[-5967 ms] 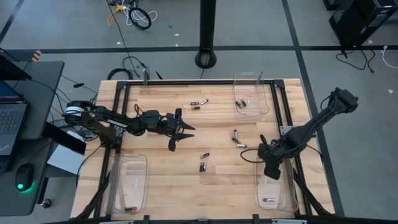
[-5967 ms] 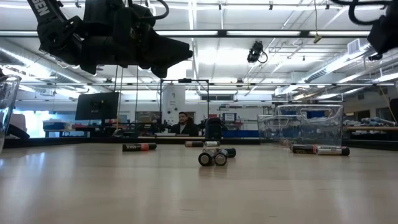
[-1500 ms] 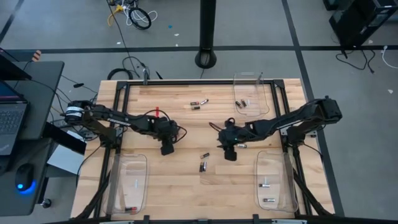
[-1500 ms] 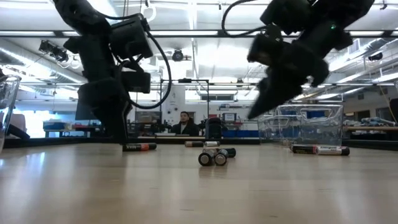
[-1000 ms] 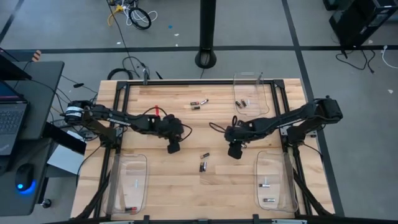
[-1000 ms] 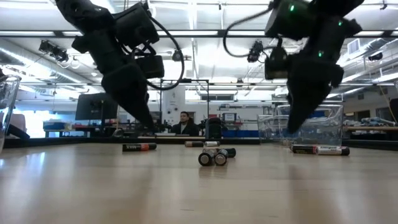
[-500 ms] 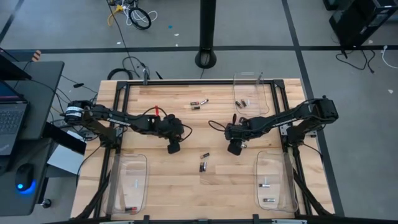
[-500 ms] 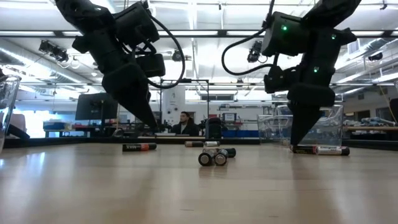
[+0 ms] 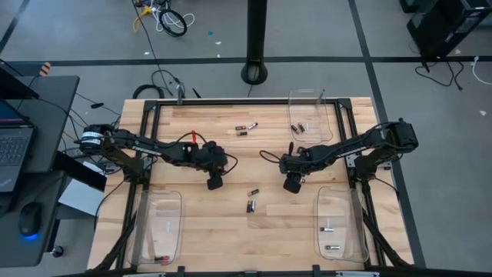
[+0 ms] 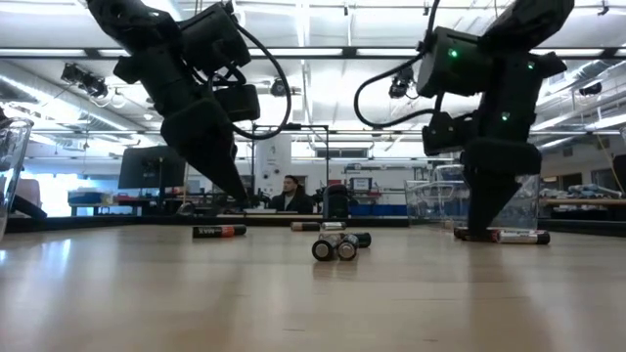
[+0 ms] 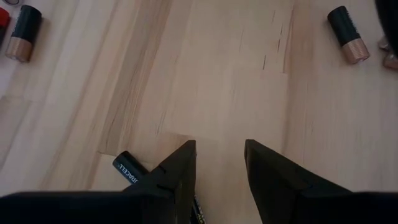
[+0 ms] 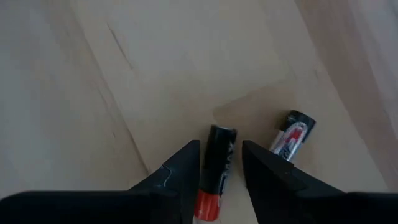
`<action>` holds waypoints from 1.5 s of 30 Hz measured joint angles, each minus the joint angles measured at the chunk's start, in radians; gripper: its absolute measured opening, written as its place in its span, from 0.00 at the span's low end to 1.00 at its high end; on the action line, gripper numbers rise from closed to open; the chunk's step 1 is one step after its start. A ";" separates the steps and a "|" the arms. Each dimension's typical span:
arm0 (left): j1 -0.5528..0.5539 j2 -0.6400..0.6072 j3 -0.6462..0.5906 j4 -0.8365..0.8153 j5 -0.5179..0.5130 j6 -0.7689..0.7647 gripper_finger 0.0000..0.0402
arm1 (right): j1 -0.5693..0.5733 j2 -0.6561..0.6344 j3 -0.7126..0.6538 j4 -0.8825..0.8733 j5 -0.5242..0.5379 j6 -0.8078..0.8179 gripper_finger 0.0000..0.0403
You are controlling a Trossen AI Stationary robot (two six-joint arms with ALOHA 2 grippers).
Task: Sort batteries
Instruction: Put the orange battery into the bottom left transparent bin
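Note:
Batteries lie scattered on the wooden table: three near the middle (image 9: 250,198), three at the far side (image 9: 246,128). My right gripper (image 12: 221,146) points steeply down over a black battery with a red band (image 12: 214,165), one finger on each side of it; the battery lies on the table. A red and silver battery (image 12: 291,134) lies beside it. My left gripper (image 11: 219,144) hangs open above bare wood left of the middle (image 9: 214,183), with a black battery (image 11: 127,170) on the table by one finger. My right gripper comes at the red-banded battery from above, its fingers (image 12: 186,168) along the battery's two long sides (image 12: 211,155). The battery lies flat on the table. Whether the fingers touch it, I cannot tell.
Three clear trays stand at the edges: far right (image 9: 332,123) with batteries inside, near right (image 9: 342,208) holding two, near left (image 9: 157,211) holding two. Free wood lies between the arms. A person sits in the room beyond the table (image 10: 288,194).
My right gripper has sunk toward the table, shifted toward the middle of the table and tipped steeper, coming down over the two batteries lying right of the middle. One more battery now lies in the near right tray.

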 joint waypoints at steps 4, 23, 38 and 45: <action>0.000 0.000 0.000 0.006 0.000 0.000 0.36 | -0.009 0.000 -0.005 0.003 -0.001 0.000 0.32; -0.002 0.000 0.000 0.163 0.006 0.046 0.36 | -0.017 -0.001 -0.002 0.051 -0.083 -0.070 0.16; 0.002 0.000 -0.048 0.517 0.109 0.161 0.36 | 0.002 -0.014 0.207 0.090 -0.076 -0.266 0.02; 0.007 0.000 -0.100 0.596 0.169 0.148 0.36 | 0.062 -0.013 0.210 -0.109 -0.121 -0.225 0.16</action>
